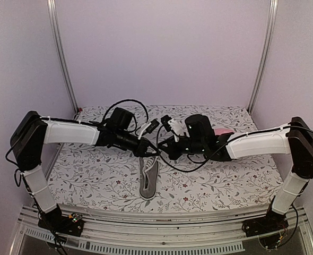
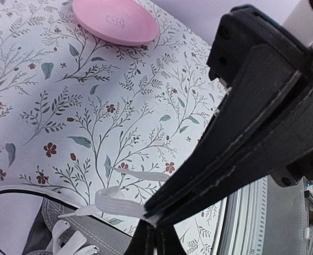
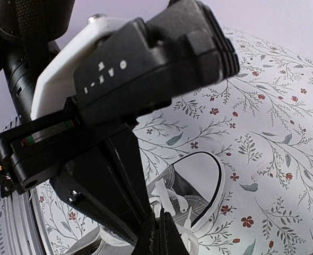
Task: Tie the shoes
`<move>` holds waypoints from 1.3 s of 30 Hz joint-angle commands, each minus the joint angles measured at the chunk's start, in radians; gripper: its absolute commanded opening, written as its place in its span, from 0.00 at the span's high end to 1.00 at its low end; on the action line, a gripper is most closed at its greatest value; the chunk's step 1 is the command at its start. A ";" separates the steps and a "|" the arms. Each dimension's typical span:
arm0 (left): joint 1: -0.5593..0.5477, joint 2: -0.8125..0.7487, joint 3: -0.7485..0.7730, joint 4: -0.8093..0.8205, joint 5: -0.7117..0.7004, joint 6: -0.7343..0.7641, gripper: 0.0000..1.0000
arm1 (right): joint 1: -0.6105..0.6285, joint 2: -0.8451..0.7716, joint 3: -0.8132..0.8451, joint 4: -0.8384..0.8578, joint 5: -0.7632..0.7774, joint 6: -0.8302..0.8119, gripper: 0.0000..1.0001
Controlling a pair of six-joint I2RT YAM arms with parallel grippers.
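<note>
The grey sneaker lies mid-table, heel toward the near edge, and also shows in the left wrist view and the right wrist view. My left gripper and right gripper meet tip to tip just above its laces. In the left wrist view my left gripper is shut, a loop of white lace running into its tips. The right gripper's shut fingers come to the same spot. In the right wrist view my right gripper is shut beside the loose laces.
A pink round plate sits at the back right behind the right arm, and shows in the left wrist view. Black cables hang beneath the right wrist. Walls and metal posts enclose the floral table; a metal rail runs along its near edge.
</note>
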 commanded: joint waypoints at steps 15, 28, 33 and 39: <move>0.008 -0.127 -0.306 0.417 -0.035 -0.439 1.00 | -0.177 0.216 0.176 0.100 -0.137 0.065 0.60; 0.045 -0.143 -0.333 0.469 -0.039 -0.535 1.00 | -0.172 0.104 -0.245 0.382 -0.428 0.198 0.43; 0.045 -0.142 -0.331 0.456 -0.043 -0.529 1.00 | -0.143 0.177 -0.185 0.385 -0.446 0.215 0.41; 0.045 -0.148 -0.330 0.432 -0.053 -0.516 1.00 | -0.129 0.259 -0.126 0.384 -0.464 0.215 0.37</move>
